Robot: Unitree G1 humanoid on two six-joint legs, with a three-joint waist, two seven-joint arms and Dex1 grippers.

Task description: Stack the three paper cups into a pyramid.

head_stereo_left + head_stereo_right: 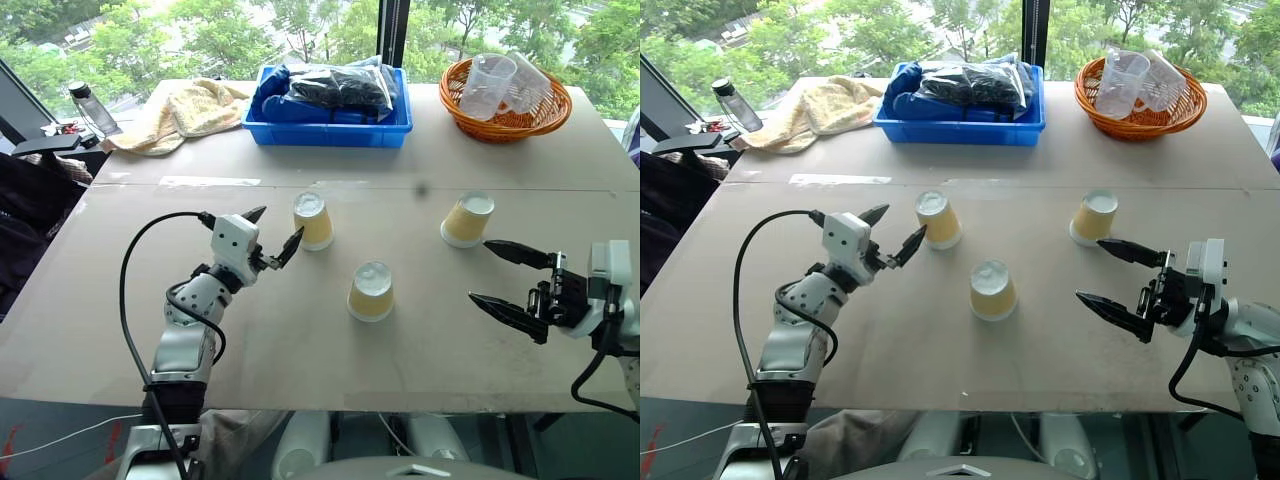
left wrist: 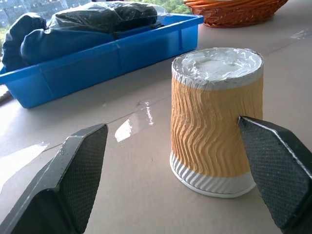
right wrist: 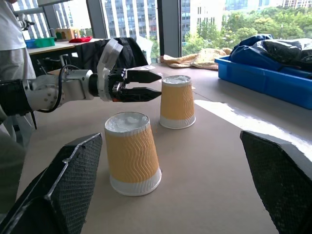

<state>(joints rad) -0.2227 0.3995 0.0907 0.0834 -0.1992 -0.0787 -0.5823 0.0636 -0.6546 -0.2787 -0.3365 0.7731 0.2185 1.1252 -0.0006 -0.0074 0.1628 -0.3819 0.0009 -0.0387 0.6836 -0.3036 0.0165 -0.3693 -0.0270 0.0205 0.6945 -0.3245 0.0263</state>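
Now — left claw (image 1: 275, 232) spread | nearest paper cup (image 1: 313, 220) just beside its fingertips, untouched — upside down

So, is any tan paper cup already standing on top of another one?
No, the three tan paper cups each stand upside down and apart on the grey table.

Count: 3 paper cups, all upside down, standing apart on the table (image 1: 300, 400) – cup one (image 1: 313, 221), cup two (image 1: 371, 291), cup three (image 1: 467, 219). 1 blue bin (image 1: 330, 130) with dark bagged stuff inside. 1 wicker basket (image 1: 505, 122) holding 2 clear measuring cups (image 1: 487, 85). 1 towel (image 1: 185, 112). 1 bottle (image 1: 92, 110). 2 grippers: left (image 1: 276, 233), right (image 1: 492, 273)
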